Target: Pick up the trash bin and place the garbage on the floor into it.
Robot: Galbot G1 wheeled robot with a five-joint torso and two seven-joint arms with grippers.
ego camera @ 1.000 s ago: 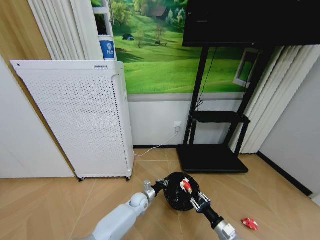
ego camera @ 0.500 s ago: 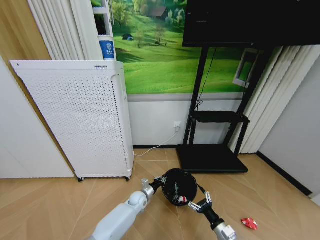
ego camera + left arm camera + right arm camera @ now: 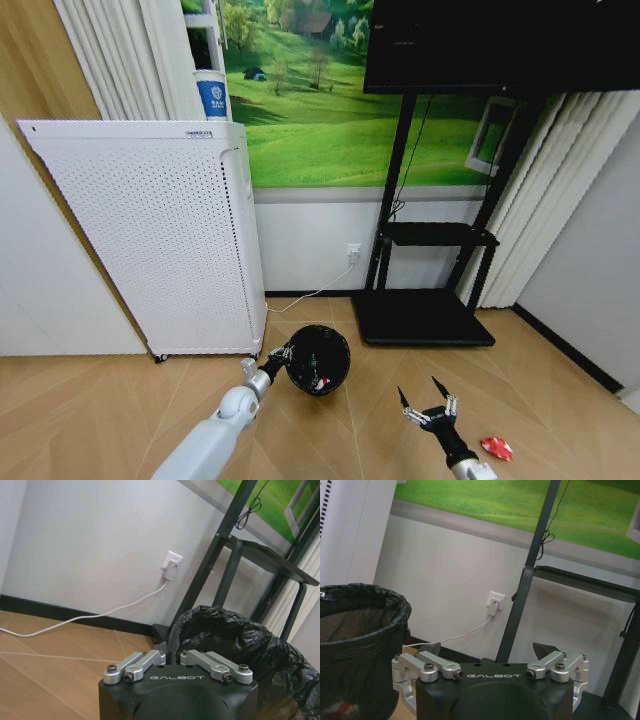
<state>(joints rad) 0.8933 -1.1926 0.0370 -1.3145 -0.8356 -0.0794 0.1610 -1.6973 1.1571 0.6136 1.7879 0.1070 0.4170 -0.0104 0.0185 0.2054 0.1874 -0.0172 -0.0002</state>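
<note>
Near the middle of the floor (image 3: 120,400), just in front of the white appliance's (image 3: 150,230) lower right corner, the left gripper (image 3: 281,354) holds the bin (image 3: 318,359) by its rim. Its fingers (image 3: 145,661) are closed on the edge of the black liner, as the left wrist view shows, with the rim pinched between them. The bin is tilted so its mouth faces the head camera, and a bit of red-and-white wrapper (image 3: 319,382) lies inside near the lower wall. I cannot tell whether the bin's base touches the floor.

To the bin's right and nearer the robot, the right gripper (image 3: 428,403) hangs above the floor, well apart from the bin. Its fingers (image 3: 433,650) are spread wide and hold nothing. In the right wrist view the bin (image 3: 355,630) stands off to one side, its liner folded over the mesh.

Another red-and-white wrapper (image 3: 498,447) lies on the floor just right of the right gripper, toward the dark strip along the floor's right edge. Behind the bin, a black stand (image 3: 425,315) sits against the wall, and a white cable (image 3: 310,295) runs from a socket (image 3: 354,251) down to the floor.
</note>
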